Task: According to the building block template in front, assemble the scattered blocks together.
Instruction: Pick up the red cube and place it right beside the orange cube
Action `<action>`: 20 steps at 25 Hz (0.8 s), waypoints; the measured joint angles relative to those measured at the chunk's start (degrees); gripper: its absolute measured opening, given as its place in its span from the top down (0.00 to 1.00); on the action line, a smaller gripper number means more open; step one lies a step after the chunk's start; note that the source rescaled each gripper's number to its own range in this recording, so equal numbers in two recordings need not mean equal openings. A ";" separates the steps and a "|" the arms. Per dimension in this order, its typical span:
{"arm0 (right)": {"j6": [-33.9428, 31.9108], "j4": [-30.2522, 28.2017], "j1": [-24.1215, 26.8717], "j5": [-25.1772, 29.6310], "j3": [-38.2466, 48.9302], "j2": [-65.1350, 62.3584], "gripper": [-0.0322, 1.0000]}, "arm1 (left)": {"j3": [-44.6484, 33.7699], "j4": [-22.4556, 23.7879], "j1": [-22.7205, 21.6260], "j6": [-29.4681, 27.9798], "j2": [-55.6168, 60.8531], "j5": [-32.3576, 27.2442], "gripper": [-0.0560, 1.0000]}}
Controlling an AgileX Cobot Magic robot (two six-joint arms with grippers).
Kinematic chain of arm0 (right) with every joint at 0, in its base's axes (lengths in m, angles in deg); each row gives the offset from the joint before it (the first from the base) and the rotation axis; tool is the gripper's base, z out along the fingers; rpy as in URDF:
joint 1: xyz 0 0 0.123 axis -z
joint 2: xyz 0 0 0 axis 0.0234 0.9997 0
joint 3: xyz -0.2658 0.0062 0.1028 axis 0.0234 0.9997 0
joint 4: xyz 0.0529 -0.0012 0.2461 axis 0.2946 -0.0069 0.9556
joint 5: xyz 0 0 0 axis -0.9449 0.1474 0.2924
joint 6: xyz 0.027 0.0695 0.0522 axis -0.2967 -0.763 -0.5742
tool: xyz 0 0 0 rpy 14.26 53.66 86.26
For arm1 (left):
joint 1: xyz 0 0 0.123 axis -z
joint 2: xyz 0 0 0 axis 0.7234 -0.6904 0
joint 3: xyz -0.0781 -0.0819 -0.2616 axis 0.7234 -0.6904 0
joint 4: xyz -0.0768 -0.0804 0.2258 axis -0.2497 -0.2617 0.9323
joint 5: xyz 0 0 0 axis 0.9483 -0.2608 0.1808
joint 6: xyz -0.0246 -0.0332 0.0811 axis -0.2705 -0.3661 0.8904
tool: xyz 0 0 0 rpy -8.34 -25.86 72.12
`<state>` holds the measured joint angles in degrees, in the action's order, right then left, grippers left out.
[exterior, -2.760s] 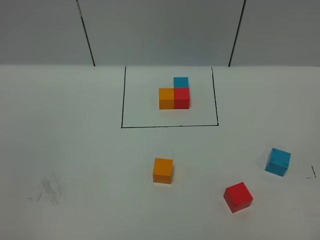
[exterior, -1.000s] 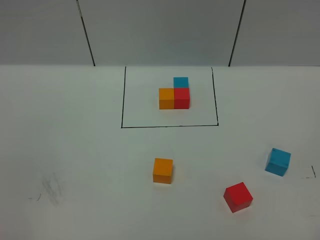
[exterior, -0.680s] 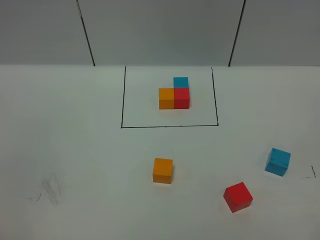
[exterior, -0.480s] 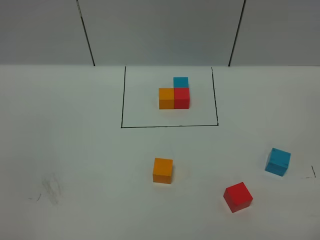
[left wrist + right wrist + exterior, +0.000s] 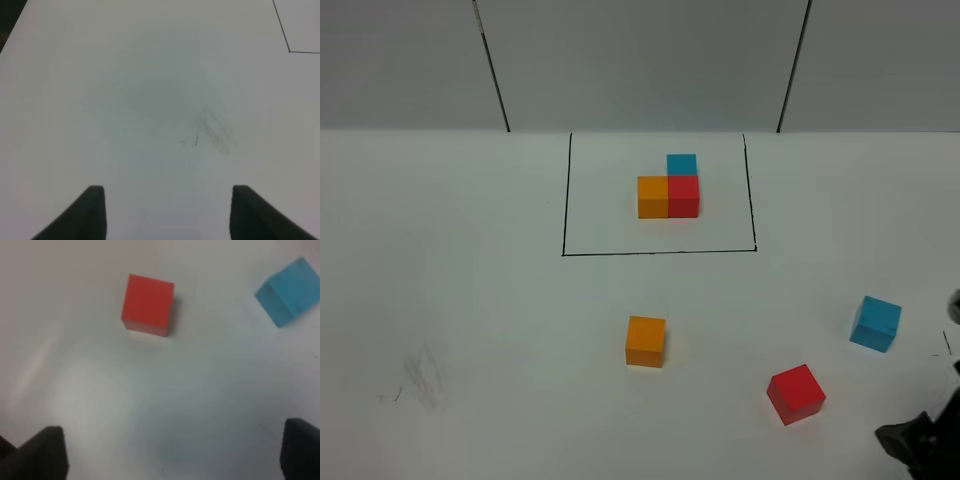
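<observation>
right jaws wide apart, empty, near red cube and blue cube; left jaws apart above scuffed worktop.

The right arm shows only as a dark tip at the near right corner of the counter. The right gripper points down at the surface, its jaws spread wide and holding nothing. The left gripper hangs above the counter towards the near left corner, jaws likewise wide apart and empty, with both fingertips clear of the surface.
</observation>
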<state>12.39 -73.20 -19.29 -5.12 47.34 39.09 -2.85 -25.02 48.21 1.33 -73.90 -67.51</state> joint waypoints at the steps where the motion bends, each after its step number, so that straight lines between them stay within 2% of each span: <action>1: -1.38 -0.64 -1.27 -0.98 -0.47 2.47 0.26 | 0.00 0.00 0.00 0.00 0.00 0.00 0.74; 9: -8.41 -4.92 -2.78 -5.16 -5.23 18.85 0.26 | 0.00 0.00 0.00 0.11 0.00 0.00 0.74; 20: -22.35 -5.21 -8.90 -11.99 -7.39 29.52 0.26 | 0.00 0.00 0.00 0.11 0.00 0.00 0.74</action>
<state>-9.96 -78.41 -28.19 -17.11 39.94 68.61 -2.85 -25.02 48.21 1.45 -73.90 -67.51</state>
